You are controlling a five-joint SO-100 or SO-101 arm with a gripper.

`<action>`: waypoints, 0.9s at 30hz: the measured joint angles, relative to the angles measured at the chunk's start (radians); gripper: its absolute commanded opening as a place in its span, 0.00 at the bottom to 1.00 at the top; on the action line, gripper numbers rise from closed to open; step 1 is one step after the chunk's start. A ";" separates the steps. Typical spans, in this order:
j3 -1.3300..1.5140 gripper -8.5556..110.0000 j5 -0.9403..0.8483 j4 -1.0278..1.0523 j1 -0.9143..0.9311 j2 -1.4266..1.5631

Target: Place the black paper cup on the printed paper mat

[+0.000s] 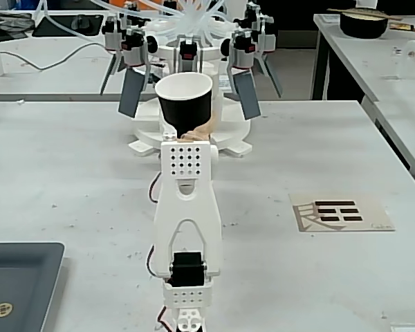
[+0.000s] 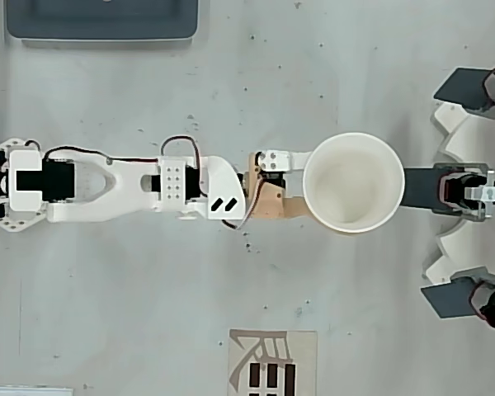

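- White, lightly speckled counter (image 1: 69, 173) fills both views, with more benches and cables behind it in the fixed view.
- At the arm's far end the jaws (image 2: 301, 196) are closed on the black paper cup (image 1: 185, 98); the fingers themselves are mostly hidden under the cup's rim in the overhead view and behind the arm in the fixed view, so the exact contact cannot be made out.
- That cup stands upright, mouth up, its white inside and rolled rim showing in the overhead view (image 2: 353, 182); whether its base touches the counter cannot be told.
- Behind the cup, a tan part and a white bracket join it to the white arm (image 2: 132, 183), which stretches straight across the counter from its base at the left edge of the overhead view.
- Just beyond the cup sits a white round fixture (image 1: 194, 55) carrying dark grey paddles and red-and-black motors.
- Well apart from the cup, the printed paper mat (image 1: 340, 212) lies flat and bare, to the right in the fixed view and at the bottom of the overhead view (image 2: 272, 363).
- Near the arm's base, a dark grey tray (image 1: 17, 283) sits at the counter's corner.
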 measured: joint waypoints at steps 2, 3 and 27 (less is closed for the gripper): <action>0.060 0.15 -0.031 -0.014 0.043 0.011; 0.077 0.15 -0.037 -0.034 0.063 0.020; 0.176 0.15 -0.043 -0.051 0.106 0.091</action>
